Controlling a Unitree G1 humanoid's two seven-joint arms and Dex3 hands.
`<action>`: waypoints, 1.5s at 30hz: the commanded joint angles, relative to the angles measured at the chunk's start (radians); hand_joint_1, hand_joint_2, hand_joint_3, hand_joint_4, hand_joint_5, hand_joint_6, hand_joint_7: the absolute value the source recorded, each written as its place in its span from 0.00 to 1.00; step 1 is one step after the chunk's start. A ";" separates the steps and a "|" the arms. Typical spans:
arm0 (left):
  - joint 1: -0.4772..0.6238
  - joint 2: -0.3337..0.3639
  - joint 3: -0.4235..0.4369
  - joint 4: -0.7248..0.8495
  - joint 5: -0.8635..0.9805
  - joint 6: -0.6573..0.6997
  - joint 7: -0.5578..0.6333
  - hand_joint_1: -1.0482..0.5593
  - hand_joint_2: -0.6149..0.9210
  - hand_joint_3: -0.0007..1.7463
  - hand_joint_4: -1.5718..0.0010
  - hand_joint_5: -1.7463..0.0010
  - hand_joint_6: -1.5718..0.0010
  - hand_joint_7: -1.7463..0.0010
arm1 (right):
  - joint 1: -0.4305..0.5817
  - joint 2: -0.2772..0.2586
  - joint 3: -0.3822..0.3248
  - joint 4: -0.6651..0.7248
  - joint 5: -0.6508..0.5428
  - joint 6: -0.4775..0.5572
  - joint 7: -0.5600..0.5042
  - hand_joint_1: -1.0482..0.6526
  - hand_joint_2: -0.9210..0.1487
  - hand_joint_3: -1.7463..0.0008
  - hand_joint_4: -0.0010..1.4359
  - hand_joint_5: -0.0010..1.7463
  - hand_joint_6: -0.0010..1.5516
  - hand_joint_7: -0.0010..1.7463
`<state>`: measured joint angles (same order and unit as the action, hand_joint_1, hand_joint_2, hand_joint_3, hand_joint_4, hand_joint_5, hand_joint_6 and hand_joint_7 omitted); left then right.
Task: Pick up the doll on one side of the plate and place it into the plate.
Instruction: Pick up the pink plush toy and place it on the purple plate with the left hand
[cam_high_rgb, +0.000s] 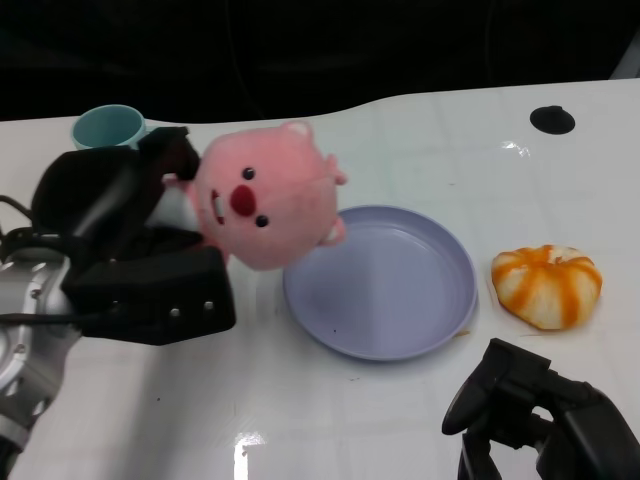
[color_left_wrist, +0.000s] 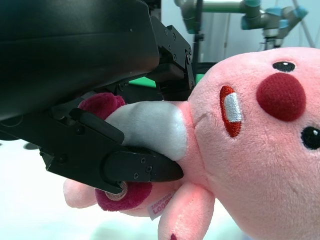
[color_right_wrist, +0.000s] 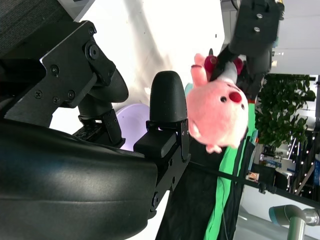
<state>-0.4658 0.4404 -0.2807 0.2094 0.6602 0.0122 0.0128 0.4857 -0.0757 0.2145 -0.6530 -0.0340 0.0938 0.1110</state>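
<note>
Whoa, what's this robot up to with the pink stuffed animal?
The robot's left hand grips a pink plush doll by its body and holds it up in the air, by the left edge of a lavender plate on the white table. The plate has nothing in it yet, so the doll is not yet set down. The right hand hovers over the table's near side, holding nothing. An orange-striped plush toy lies right of the plate, and a teal cup stands at the back left.

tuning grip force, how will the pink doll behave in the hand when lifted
The pink doll looks plush, so probably soft and light. The left hand holds its body while the big head hangs out, so it may flop. On release over the plate it should settle, not roll.
</note>
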 joint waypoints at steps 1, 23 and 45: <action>-0.042 -0.041 -0.025 -0.016 0.024 0.045 -0.030 0.51 0.74 0.47 0.42 0.00 0.58 0.00 | 0.008 -0.010 -0.002 -0.017 0.003 0.010 0.001 0.67 0.47 0.22 0.49 1.00 0.40 0.87; -0.182 -0.297 -0.138 0.234 0.008 0.094 -0.049 0.52 0.76 0.54 0.41 0.00 0.55 0.00 | 0.011 -0.015 0.003 -0.020 0.002 0.014 0.006 0.66 0.47 0.22 0.50 1.00 0.41 0.87; -0.200 -0.282 -0.185 0.236 -0.051 0.062 -0.239 0.39 1.00 0.16 0.75 0.66 0.66 1.00 | 0.013 -0.017 0.004 -0.024 0.006 0.009 0.006 0.65 0.49 0.20 0.50 1.00 0.40 0.88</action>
<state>-0.6515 0.1313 -0.4616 0.4587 0.6167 0.0918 -0.2003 0.4943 -0.0835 0.2262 -0.6591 -0.0327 0.1037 0.1188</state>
